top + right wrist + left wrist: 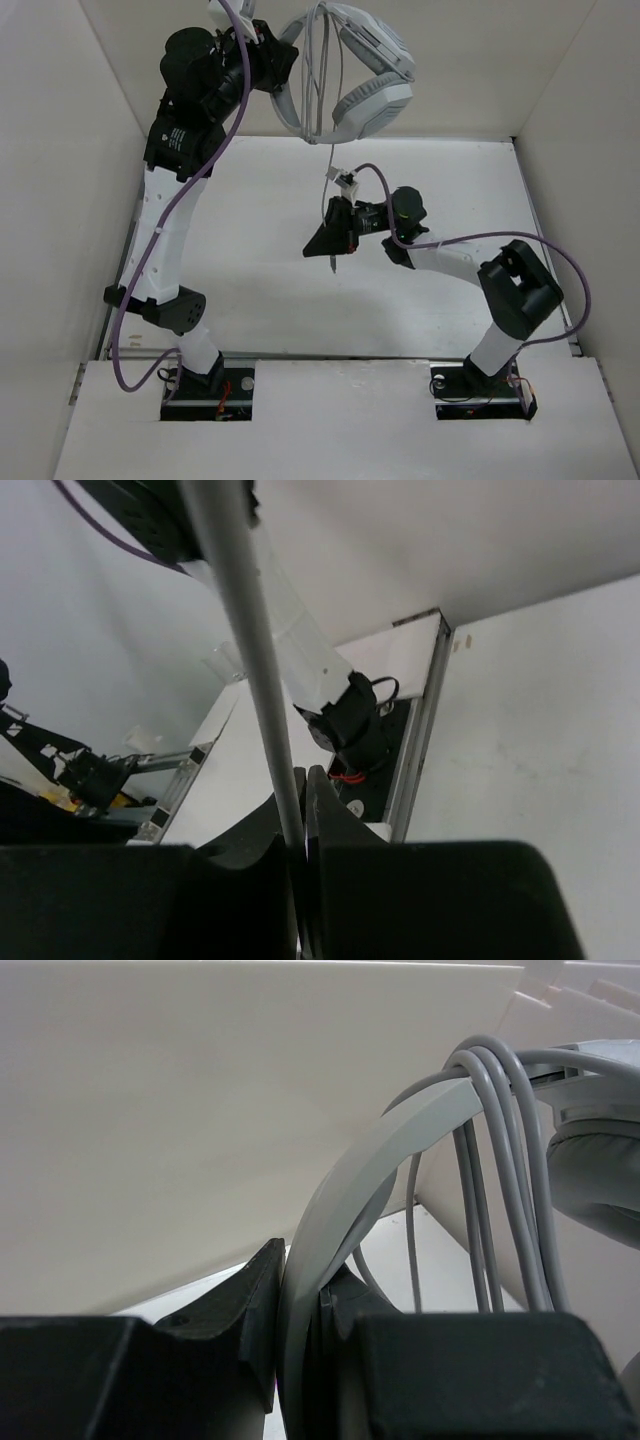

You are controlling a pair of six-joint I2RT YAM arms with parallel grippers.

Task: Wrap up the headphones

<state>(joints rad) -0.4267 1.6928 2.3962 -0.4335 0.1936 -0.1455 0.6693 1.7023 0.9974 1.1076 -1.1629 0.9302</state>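
The left gripper [298, 1300] clamps the headphones [372, 98] by the headband [350, 1190], their top cropped overhead. The right gripper [303, 820] pinches the cord [250, 650]; its plug is visible.

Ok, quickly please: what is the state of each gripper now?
Left gripper: closed on the headband.
Right gripper: closed on the cord.

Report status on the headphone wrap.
Left gripper shut on headband, headphones raised. Right gripper shut on cord, loops already over headband. Nothing in the way.
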